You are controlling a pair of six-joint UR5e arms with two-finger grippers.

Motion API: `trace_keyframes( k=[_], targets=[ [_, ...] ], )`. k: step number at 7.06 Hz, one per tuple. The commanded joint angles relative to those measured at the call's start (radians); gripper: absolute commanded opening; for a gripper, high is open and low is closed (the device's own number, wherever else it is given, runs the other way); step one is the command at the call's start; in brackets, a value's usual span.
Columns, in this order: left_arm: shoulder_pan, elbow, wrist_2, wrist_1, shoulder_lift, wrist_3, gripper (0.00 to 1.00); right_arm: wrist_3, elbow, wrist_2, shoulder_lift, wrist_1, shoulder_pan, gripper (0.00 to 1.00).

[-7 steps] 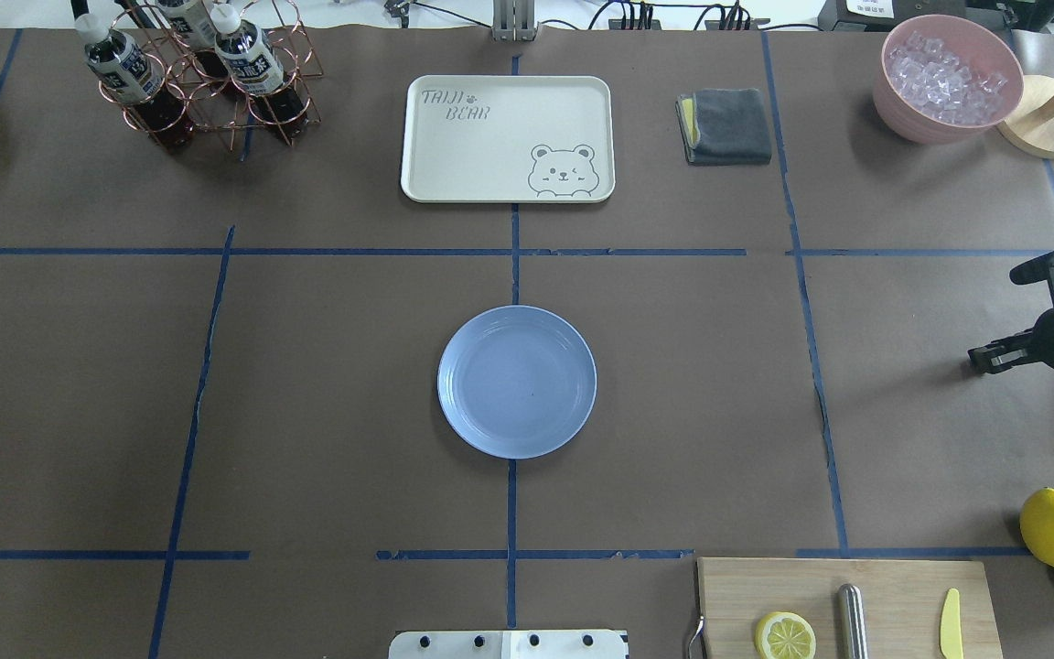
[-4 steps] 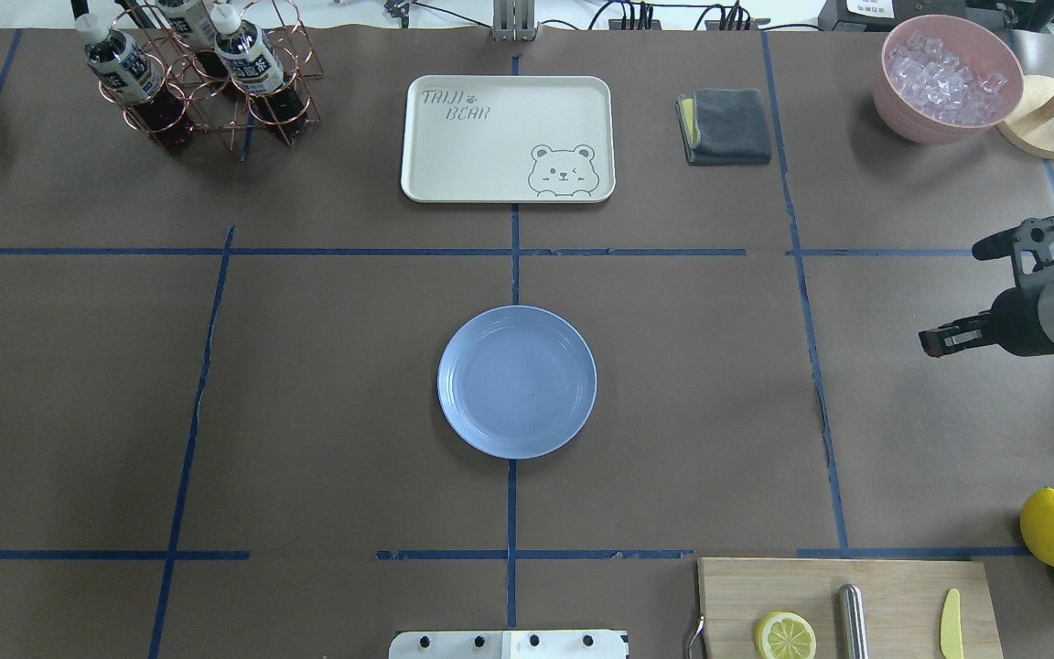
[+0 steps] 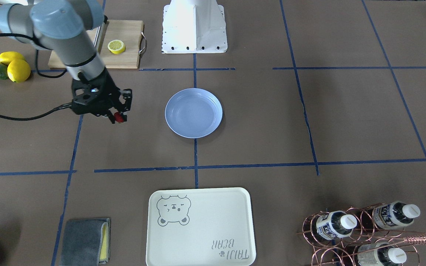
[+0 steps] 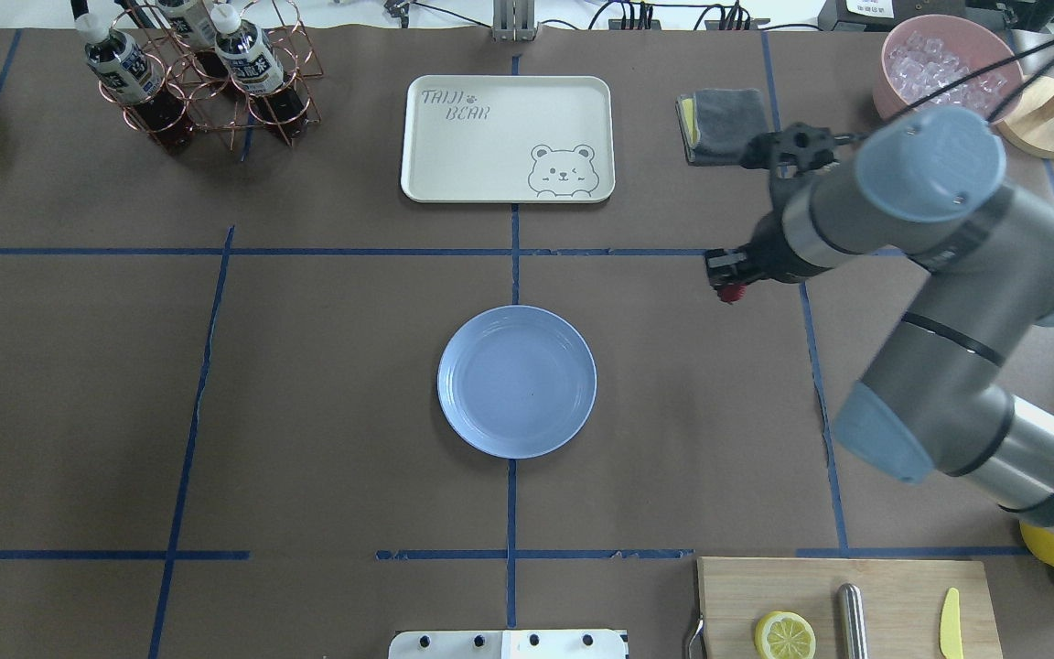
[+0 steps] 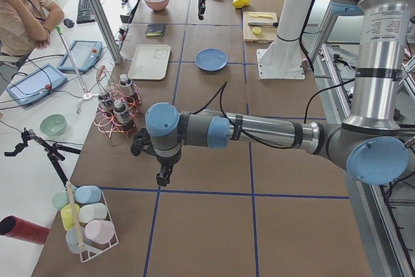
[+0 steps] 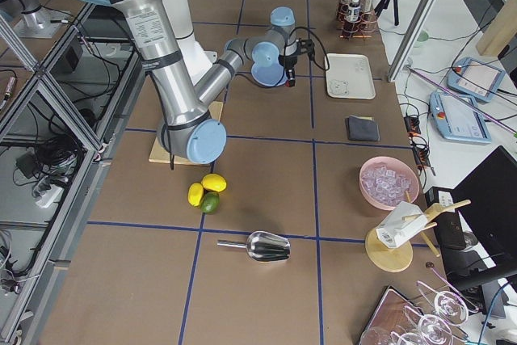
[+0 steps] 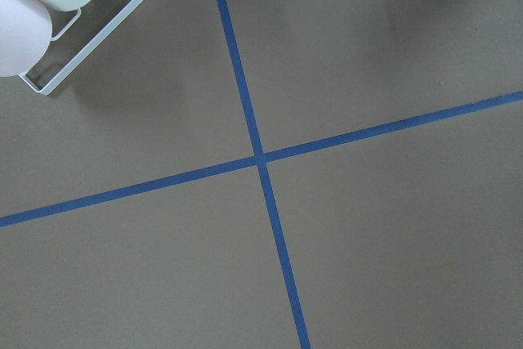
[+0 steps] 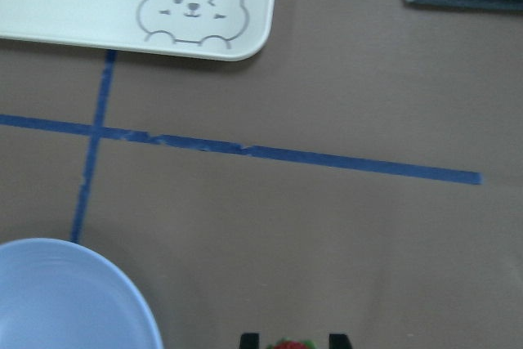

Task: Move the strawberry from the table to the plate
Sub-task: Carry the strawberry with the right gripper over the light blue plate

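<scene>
right claw (image 3: 118,115): clamped on the strawberry (image 3: 119,118), little red berry pinched between the two tips and hanging above the brown paper, not touching it. You can just catch the berry's top between the finger ends at the bottom edge of the wrist cam too.
strawberry: up in the air in that claw, off to the side of the plate (image 3: 193,113), near it but not over it yet. In the over-the-shoulder view it sits up and to the right of the rim, close to a blue tape line.
plate: light blue, nothing in it, sitting right on the centre tape line of the tabletop (image 3: 257,122).
step: looks to me like the carry leg. Pick is done, drop isn't.
next move: I'd guess slide the berry sideways until it's over the middle of the plate, come down a bit, then let the tips part. It's small and round so dropping from too high could make it roll to the rim or bounce out.
farther back: bear tray (image 3: 199,226), folded grey cloth (image 3: 84,241), bottle rack (image 3: 364,231), all out of the path.
left claw (image 5: 163,175): parked way off over bare tabletop at the other end, only seen from the side cam, so can't tell if it's spread or closed.
</scene>
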Motion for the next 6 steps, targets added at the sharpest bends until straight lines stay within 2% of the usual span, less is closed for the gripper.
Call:
trace_keyframes(
  k=[1,2,4,6],
  targets=[
    [0.0,-0.008,-0.001,0.0,-0.002,0.0,1.0,0.153,-0.157,-0.15,0.217,-0.079,-0.151,0.0],
    [0.0,-0.008,-0.001,0.0,-0.003,0.002,1.0,0.202,-0.253,-0.221,0.27,-0.076,-0.215,0.0],
    [0.0,-0.008,-0.001,-0.001,-0.003,0.002,1.0,0.224,-0.407,-0.251,0.345,-0.073,-0.254,0.0],
    [0.0,-0.006,-0.003,-0.009,-0.003,0.002,1.0,0.236,-0.415,-0.252,0.336,-0.075,-0.274,0.02]
  ],
)
